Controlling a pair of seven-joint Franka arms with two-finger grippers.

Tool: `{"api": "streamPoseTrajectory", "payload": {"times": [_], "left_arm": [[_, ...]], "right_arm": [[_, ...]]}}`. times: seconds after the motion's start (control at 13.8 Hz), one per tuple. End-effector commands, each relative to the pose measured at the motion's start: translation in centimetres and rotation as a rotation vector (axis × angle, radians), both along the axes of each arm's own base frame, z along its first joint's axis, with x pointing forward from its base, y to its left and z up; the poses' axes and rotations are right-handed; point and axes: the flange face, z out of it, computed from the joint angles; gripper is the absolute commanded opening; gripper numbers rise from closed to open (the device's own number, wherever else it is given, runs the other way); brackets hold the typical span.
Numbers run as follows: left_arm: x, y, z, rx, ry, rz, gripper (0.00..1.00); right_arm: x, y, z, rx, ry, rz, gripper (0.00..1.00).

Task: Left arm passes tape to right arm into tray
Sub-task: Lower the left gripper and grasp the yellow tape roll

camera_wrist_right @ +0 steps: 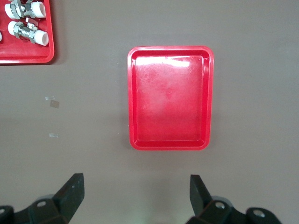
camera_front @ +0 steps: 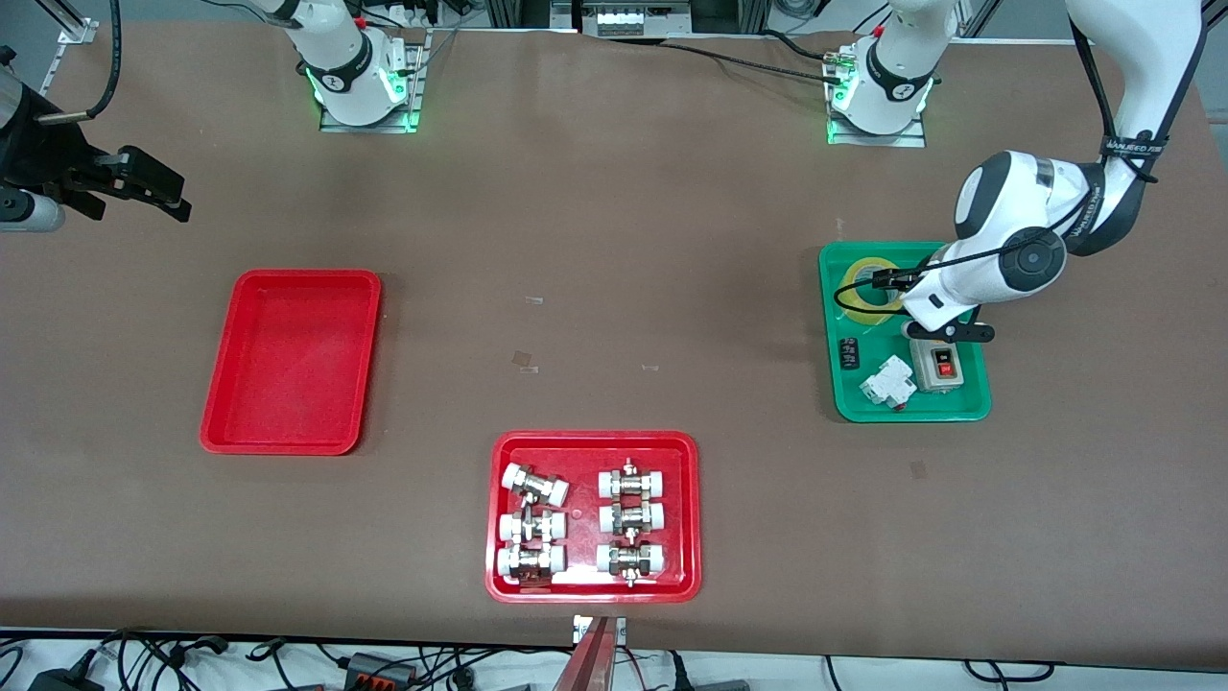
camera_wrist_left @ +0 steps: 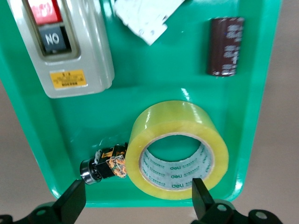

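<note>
Tape (camera_wrist_left: 177, 149) lies in the green tray (camera_wrist_left: 140, 88) near its rim; my left gripper (camera_wrist_left: 138, 198) hangs over it, jaws wide, partly cut off. Right gripper (camera_wrist_right: 135, 193), wide, waits above the table beside the red tray (camera_wrist_right: 171, 144).

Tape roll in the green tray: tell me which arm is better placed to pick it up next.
Left. The left gripper hangs right over the tape in the green tray, jaws open. The right gripper is over bare table at the right arm's end, beside the red tray.
</note>
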Motion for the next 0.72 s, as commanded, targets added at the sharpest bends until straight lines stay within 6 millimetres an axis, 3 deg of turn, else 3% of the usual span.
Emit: {"api": "streamPoseTrajectory", "payload": {"times": [0.0,0.51,0.65], "left_arm": [[-0.8,0.5,-1.6,0.05,0.003,0.022,1.0],[-1.9,0.2,-5.3,0.085,0.054,0.054,0.93],[-2.0,0.1,-5.5,0.083,0.06,0.056,0.81]], "right_arm": [[0.2,0.1,0.3,-0.01,-0.006,0.016,1.0],[0.2,0.1,0.2,-0.01,-0.003,0.016,1.0],[0.2,0.2,0.2,-0.01,-0.003,0.017,1.0]]}}
